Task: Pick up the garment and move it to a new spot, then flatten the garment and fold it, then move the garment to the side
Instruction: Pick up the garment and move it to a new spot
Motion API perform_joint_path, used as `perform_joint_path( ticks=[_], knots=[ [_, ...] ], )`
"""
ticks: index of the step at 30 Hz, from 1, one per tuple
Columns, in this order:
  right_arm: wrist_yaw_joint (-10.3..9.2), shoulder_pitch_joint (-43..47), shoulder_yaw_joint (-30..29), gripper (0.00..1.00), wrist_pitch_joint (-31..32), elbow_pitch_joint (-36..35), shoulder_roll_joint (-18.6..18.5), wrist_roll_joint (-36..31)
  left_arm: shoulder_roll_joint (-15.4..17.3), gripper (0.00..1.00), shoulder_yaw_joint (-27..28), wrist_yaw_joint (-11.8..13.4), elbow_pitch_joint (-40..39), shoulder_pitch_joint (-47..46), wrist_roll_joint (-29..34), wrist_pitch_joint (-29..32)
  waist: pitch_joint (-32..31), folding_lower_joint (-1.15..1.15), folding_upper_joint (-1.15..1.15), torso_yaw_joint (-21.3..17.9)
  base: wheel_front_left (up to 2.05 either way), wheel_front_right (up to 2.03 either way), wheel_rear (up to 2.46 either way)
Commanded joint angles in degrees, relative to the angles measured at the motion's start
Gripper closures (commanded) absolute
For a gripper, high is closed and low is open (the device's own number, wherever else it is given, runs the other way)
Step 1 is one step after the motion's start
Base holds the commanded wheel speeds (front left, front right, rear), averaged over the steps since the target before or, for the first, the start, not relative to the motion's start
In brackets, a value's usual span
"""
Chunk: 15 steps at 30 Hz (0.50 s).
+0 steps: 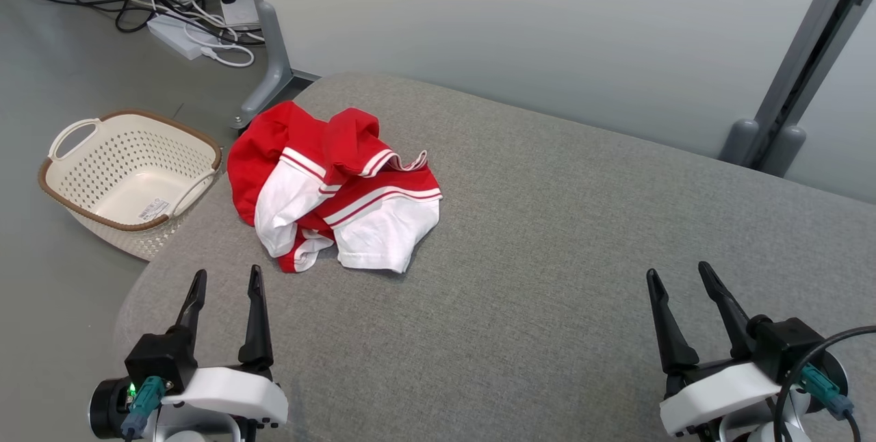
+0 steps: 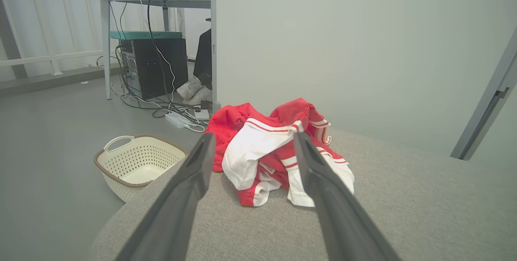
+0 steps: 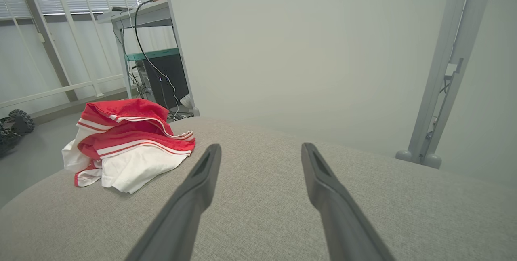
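Observation:
A crumpled red and white garment lies in a heap near the far left corner of the grey padded table. My left gripper stands open at the near left, a short way in front of the heap, with nothing between its fingers. In the left wrist view the garment lies just beyond the open left gripper. My right gripper is open at the near right, far from the cloth. The right wrist view has the garment off to the left of the open right gripper.
A cream perforated laundry basket stands on the floor left of the table. Cables and a power strip lie on the floor behind it. A pale partition wall with grey posts runs along the table's far edge.

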Motion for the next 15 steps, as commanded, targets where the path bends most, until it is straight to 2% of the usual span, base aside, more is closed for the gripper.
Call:
perform_joint_path(
  ticks=[1, 8, 15],
  knots=[
    [0.13, -0.62, -0.13, 0.00, -0.45, 0.22, -0.06, 0.38, 0.23, 0.00, 0.43, -0.65, 0.47, -0.67, -0.22, -0.16, -0.02, 0.00, 0.00, -0.28, 0.00, 0.00, 0.00],
    [0.13, -1.03, 0.16, 0.00, -0.45, 0.24, -0.05, 0.31, 1.79, 0.00, 0.37, -3.14, 3.12, -7.44, -0.73, 0.95, 0.51, 0.00, 0.00, -2.13, 0.00, 0.00, 0.00],
    [0.13, -2.14, 0.84, 0.00, -0.46, 0.33, 0.03, 0.63, 5.00, 0.00, 1.08, -6.32, 7.28, -17.74, -3.86, 9.75, 2.10, 0.00, 0.00, -5.48, 0.00, 0.00, 0.00]
  ],
)
